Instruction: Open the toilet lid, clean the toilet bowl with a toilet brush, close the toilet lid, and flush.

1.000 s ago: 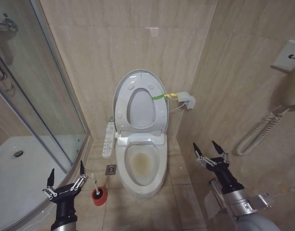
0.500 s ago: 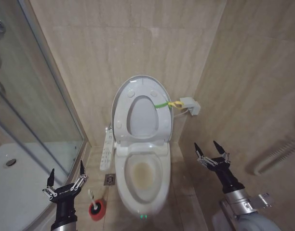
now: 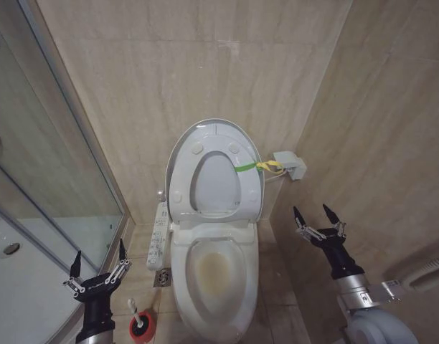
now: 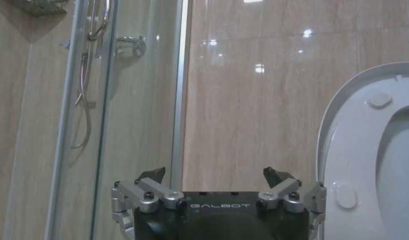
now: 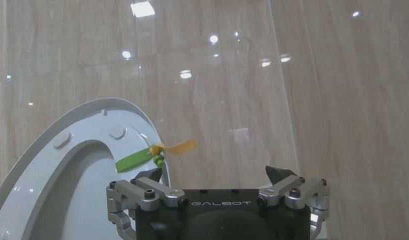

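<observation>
The toilet lid point(image 3: 216, 180) stands raised against the back wall, with the ring seat point(image 3: 182, 183) up in front of it. Below it the toilet bowl point(image 3: 214, 266) lies uncovered, with yellowish water at its bottom. The toilet brush point(image 3: 133, 310) stands in its red holder point(image 3: 143, 329) on the floor, left of the bowl. My left gripper point(image 3: 99, 252) hangs open just left of the brush. On the other side of the bowl my right gripper point(image 3: 312, 211) is open too. The lid point(image 4: 399, 165) lies beyond my left gripper point(image 4: 214, 174), and the lid point(image 5: 74, 207) beyond my right gripper point(image 5: 213, 172).
A green and yellow tie point(image 3: 252, 167) runs from the seat to a white wall box point(image 3: 290, 165). A long white control panel point(image 3: 156, 236) sits beside the toilet. A glass shower door point(image 3: 54, 143) and shower tray point(image 3: 11, 287) close the left; tiled walls stand behind and right.
The whole picture has shifted: the camera has come closer and the toilet sits lower and larger. Both grippers hold the same open pose.
</observation>
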